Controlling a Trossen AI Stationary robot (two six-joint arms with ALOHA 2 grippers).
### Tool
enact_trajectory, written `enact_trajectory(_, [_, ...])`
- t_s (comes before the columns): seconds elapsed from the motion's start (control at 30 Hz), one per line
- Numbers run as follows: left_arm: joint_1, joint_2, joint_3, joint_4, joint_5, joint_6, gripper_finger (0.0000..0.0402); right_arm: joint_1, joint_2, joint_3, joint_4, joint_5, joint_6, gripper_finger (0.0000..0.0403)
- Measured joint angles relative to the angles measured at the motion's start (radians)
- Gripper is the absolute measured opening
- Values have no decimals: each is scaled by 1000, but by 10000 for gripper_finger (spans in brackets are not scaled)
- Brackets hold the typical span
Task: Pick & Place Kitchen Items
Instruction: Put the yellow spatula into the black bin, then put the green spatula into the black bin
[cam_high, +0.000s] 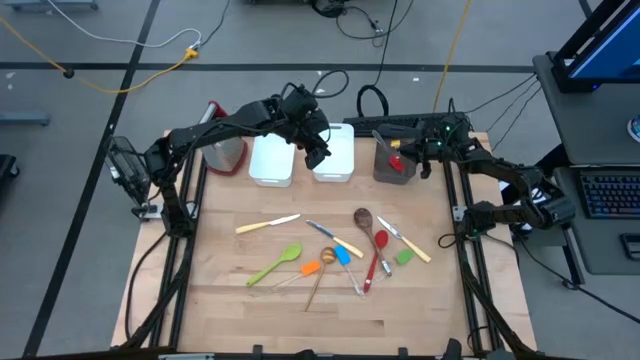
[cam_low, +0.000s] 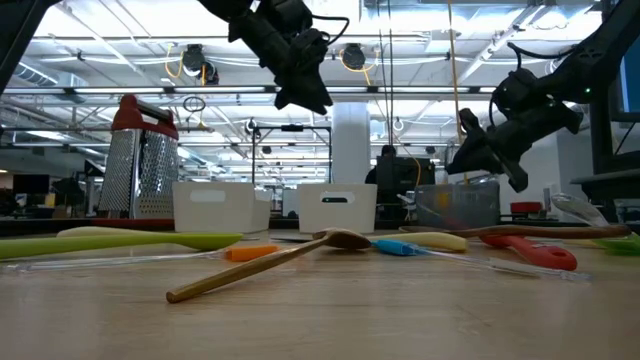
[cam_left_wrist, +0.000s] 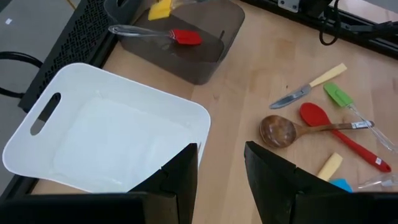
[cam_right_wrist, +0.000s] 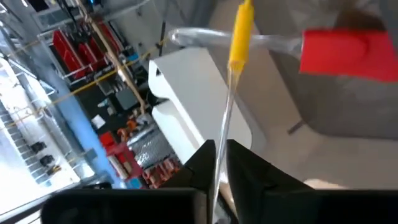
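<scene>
- The right end effector hangs over the grey bin at the far right of the worktop. Its fingers are clamped on the thin clear handle of a yellow-tipped utensil, held tip-down toward the bin, presumably so that it drops in cleanly.
- A red spatula with a clear handle already lies in that grey bin, which suggests the bin is the collecting place for the clear-handled tools.
- The left end effector hovers above the right-hand white bin, its fingers apart with nothing between them. The bin below looks bare, so this arm seems to be between trips rather than delivering.
- A second white bin stands just left of the first, and a box grater stands at the far left, apart from the sorting.
- Most kitchen items wait in a loose scatter mid-worktop: a wooden spoon, a red spoon, a green spatula, an orange spatula, a cream-handled knife and a longer wooden spoon.
- Several of these overlap, so the crossing handles will likely need lifting one at a time.
</scene>
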Motion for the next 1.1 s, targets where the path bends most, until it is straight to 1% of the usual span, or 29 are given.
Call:
enact_trajectory(0.13, [0, 0, 0, -13, 0, 0, 136, 0, 0, 0, 0, 50, -19, 61])
enact_trajectory(0.37, [0, 0, 0, -33, 0, 0, 136, 0, 0, 0, 0, 36, -54, 107])
enact_trajectory(0.47, [-1, 0, 0, -43, 0, 0, 136, 0, 0, 0, 1, -15, -67, 122])
enact_trajectory(0.57, [-5, 0, 0, -56, 0, 0, 136, 0, 0, 0, 1, -122, -70, 131])
enact_trajectory(0.67, [-15, 0, 0, -70, 0, 0, 136, 13, -5, 0, 0, -227, -72, 131])
enact_trajectory(0.8, [-36, 0, 0, -100, 0, 0, 136, 59, -45, 0, 0, -301, -113, 121])
enact_trajectory(0.97, [-75, 0, 0, -116, 1, -7, 136, 137, -134, 0, -11, -304, -175, 104])
enact_trajectory(1.1, [-105, -2, 0, -106, 38, -43, 136, 206, -232, 0, -90, -295, -279, 84])
